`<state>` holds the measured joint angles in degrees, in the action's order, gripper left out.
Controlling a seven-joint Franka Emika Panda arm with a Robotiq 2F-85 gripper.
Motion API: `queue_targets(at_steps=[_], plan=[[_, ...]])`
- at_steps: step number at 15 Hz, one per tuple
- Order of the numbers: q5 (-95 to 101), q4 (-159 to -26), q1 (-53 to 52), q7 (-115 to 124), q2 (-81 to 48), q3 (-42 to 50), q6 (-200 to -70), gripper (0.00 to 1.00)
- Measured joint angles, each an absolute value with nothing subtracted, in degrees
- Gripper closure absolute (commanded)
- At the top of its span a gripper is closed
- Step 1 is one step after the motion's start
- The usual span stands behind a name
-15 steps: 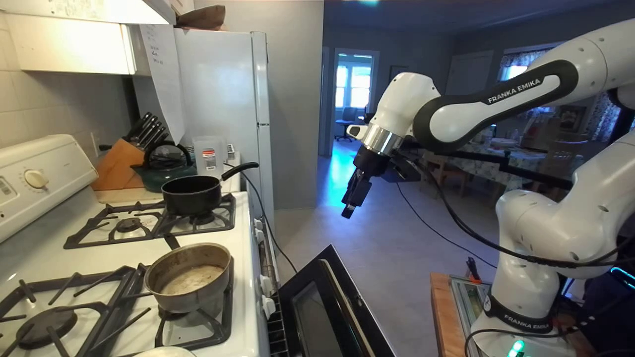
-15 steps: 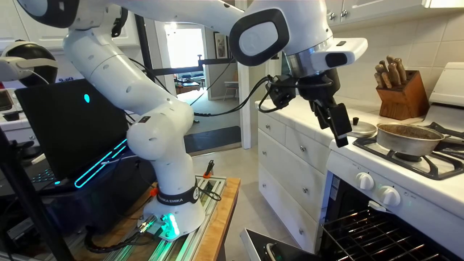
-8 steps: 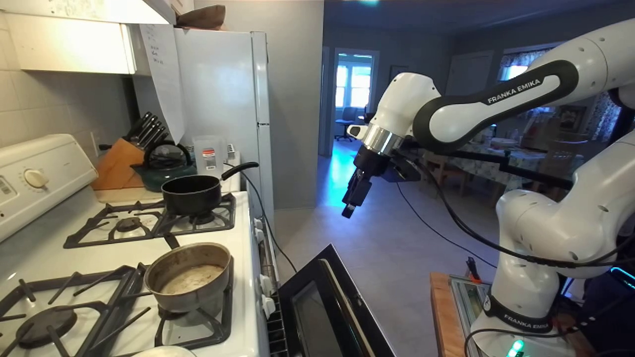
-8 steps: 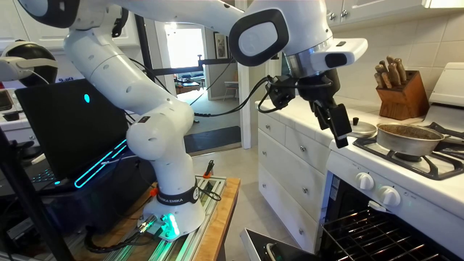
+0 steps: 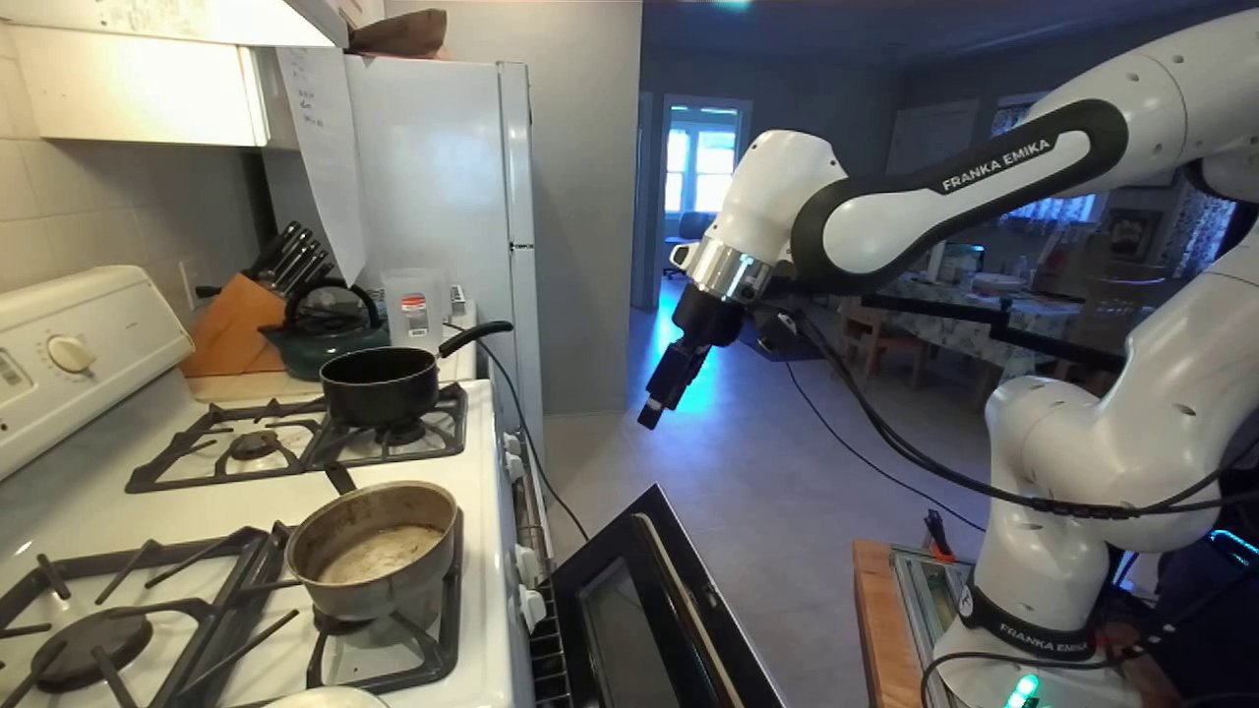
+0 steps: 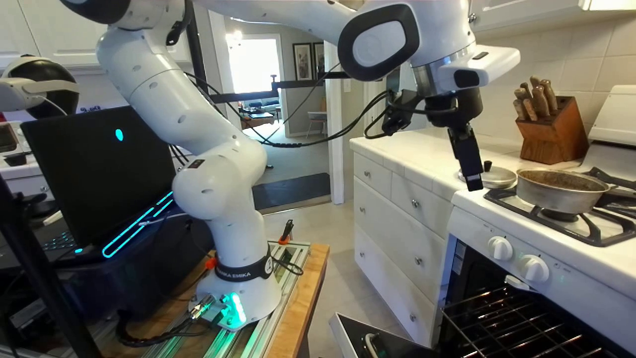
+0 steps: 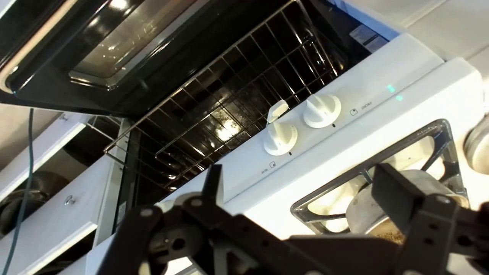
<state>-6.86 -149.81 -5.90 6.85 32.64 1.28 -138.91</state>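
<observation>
White casing covers the robot arm (image 5: 1170, 364), its base (image 6: 261, 298) fixed on a wood-edged bench (image 6: 310, 278); the forearm (image 5: 993, 172) slopes down towards the stove (image 5: 236, 506), and the wrist (image 5: 733, 270) carries the black gripper (image 7: 303, 183) pitched downward and forward, suspended in front of the appliance. Its fingers (image 7: 397, 191) stand spread wide, seen clearly in the wrist view, with nothing held between them and the tips in contact with no surface. Nearest to them are the stove front and the oven door (image 5: 644, 570), which is lowered and slants outward; in an exterior view the fingertips show just above the door's upper corner. Door finish: black, with a glazed window (image 5: 625, 624) and a pale-edged handle (image 5: 679, 592). Behind it, a wire rack (image 7: 233, 101) sits in the dark, glossy oven cavity (image 7: 225, 128), with bright reflections on its wires. Above the cavity, a white front panel (image 7: 368, 82) bears pale control knobs (image 7: 321, 110), and a pale lever (image 7: 278, 110) projects at the cavity's upper edge. On a front burner grate (image 7: 363, 168) rests a grey metal pot (image 6: 559, 196), upright and apart from the gripper; its wall is dull, its interior stained brown. A metal lid (image 6: 499, 177) with a black knob lies near it. On the neighbouring grate (image 5: 393, 459) stands a black saucepan (image 5: 381, 388), its handle angled upward.
</observation>
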Motion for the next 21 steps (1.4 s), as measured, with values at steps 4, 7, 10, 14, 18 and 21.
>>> queue_targets(at_steps=[4, 7, 10, 14, 18, 21], plan=[[-9.78, -144.02, -6.02, 12.07, 25.44, -1.76, -138.47, 0.00], [-10.58, -139.97, -6.23, 12.11, 20.76, -2.38, -138.44, 0.00], [-10.88, -136.40, -6.29, 12.11, 16.79, -3.15, -138.38, 0.00], [-10.92, -132.63, -6.42, 12.11, 11.86, -4.85, -139.10, 0.00], [-10.92, -130.09, -6.56, 12.18, 7.61, -6.59, -141.98, 0.00], [-10.92, -128.33, -6.72, 13.39, 4.64, -7.19, -144.92, 0.00]])
